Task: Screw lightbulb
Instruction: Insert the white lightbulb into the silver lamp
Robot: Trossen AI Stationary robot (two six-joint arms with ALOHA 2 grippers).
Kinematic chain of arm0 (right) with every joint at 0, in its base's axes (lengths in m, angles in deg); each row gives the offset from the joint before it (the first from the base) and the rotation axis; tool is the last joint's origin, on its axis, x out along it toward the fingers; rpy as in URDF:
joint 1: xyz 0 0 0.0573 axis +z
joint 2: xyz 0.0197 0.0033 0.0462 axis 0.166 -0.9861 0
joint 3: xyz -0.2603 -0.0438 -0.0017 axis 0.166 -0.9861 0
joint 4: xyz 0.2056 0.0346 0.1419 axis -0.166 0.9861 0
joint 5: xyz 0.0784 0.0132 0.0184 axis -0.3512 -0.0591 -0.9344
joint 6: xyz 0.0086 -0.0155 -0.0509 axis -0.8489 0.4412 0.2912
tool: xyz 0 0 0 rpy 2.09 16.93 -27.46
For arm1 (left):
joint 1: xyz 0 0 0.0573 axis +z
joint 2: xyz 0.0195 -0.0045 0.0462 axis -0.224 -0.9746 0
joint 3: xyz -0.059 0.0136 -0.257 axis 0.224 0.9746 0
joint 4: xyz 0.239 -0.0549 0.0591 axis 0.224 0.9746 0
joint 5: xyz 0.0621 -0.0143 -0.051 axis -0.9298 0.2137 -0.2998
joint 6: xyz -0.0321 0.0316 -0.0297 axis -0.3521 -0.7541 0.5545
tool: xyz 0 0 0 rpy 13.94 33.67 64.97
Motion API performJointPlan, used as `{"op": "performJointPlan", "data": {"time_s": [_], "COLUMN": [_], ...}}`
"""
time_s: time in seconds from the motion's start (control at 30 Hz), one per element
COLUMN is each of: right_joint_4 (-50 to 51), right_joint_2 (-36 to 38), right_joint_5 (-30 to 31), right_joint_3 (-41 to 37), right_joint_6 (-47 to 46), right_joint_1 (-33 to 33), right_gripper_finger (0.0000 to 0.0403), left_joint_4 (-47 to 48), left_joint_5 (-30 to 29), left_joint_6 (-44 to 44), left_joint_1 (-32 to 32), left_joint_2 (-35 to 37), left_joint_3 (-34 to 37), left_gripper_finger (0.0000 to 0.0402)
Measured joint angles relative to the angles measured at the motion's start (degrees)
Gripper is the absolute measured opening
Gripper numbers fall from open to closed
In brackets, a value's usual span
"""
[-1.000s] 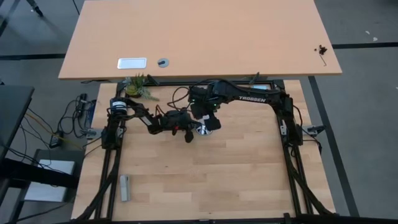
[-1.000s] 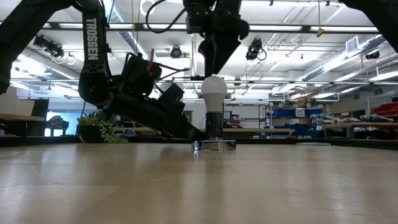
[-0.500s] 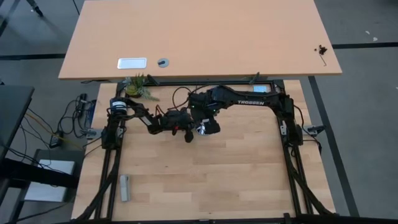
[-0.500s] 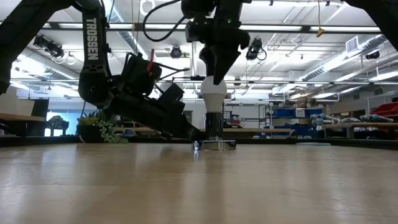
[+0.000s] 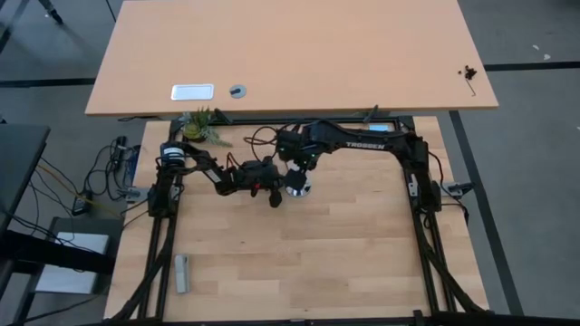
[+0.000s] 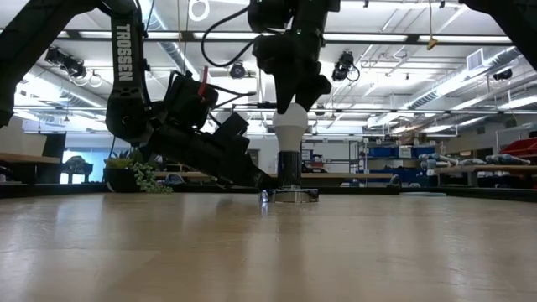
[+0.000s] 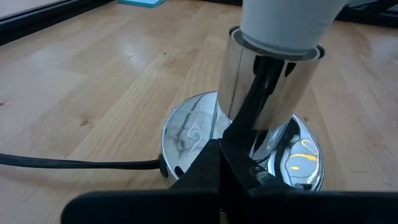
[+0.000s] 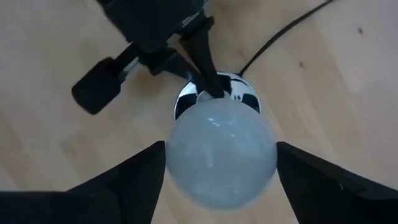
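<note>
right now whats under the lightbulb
The lightbulb stands upright in a shiny silver socket on a round base with a black cord. Its threaded end is hidden inside. The left gripper presses shut against the base.

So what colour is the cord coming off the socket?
Black. The cord shows best in the left wrist view, running off the shiny silver socket.
</note>
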Motion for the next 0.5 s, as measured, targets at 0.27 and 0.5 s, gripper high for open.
{"op": "performJointPlan", "data": {"time_s": [0.27, 0.5], "right_joint_4": [2.18, 4.67], "right_joint_2": [-0.06, -1.07], "right_joint_5": [-0.52, 0.43], "right_joint_3": [6.75, 6.97], "right_joint_6": [24.45, 45.08], "right_joint_1": [0.02, 0.06], "right_gripper_finger": [0.0325, 0.0321], "left_joint_4": [0.0, 0.0], "left_joint_5": [0.37, 0.45], "left_joint_6": [0.02, 0.02], "left_joint_1": [0.02, 0.02], "left_joint_2": [-0.01, -0.02], "left_joint_3": [0.0, 0.0], "left_gripper_finger": [0.0, 0.0]}}
